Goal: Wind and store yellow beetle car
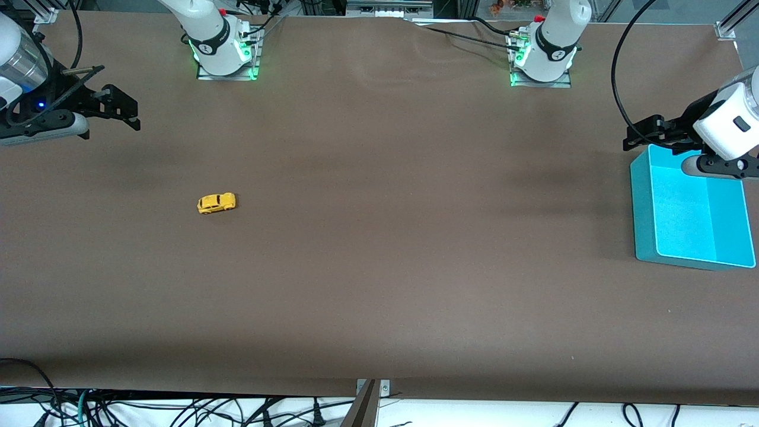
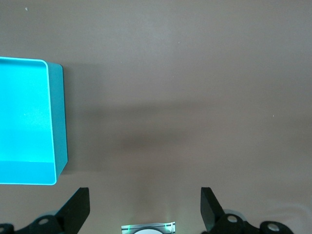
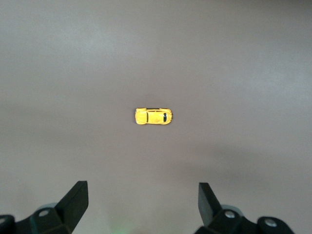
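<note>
Both hands, right (image 1: 121, 110) and left (image 1: 637, 135), wait open; yellow beetle car (image 1: 216, 203) untouched

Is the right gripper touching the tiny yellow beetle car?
Apart. The right wrist view shows bare table between the open right gripper and the tiny yellow beetle car.

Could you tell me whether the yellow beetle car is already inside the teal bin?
No, the yellow beetle car sits on the bare table, toward the right arm's end.

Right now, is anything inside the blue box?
Nothing shows inside the blue box; its floor looks bare. The left gripper hangs open over one corner and hides a little of it. The yellow beetle car sits on the table, toward the right arm's end.
</note>
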Available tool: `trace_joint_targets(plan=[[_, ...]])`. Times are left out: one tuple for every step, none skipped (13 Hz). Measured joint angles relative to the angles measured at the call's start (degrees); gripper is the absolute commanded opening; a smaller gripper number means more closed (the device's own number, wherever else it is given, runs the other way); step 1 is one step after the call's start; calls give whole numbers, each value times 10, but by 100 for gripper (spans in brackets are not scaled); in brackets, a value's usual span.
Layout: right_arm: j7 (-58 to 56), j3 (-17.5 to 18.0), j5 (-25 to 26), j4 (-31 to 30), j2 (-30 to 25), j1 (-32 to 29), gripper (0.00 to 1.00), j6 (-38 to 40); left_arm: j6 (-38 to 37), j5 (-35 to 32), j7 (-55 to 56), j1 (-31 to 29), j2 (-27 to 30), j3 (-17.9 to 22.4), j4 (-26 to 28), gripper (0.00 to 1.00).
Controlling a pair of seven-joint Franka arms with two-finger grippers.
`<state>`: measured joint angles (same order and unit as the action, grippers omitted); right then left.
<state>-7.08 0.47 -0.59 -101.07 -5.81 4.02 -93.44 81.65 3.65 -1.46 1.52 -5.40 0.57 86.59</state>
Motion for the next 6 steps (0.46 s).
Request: trace_joint_targets(plan=[[0,0,0,-2,0,0,100,0,0,0,0,0,0,0,0,100],[0,0,0,-5,0,0,100,0,0,0,0,0,0,0,0,100],[0,0,0,-8,0,0,100,0,0,0,0,0,0,0,0,100],[0,0,0,-9,1,0,100,0,0,0,0,0,0,0,0,100],[0,0,0,-9,1,0,100,0,0,0,0,0,0,0,0,100],[0,0,0,-10,1,0,100,0,0,0,0,0,0,0,0,100]])
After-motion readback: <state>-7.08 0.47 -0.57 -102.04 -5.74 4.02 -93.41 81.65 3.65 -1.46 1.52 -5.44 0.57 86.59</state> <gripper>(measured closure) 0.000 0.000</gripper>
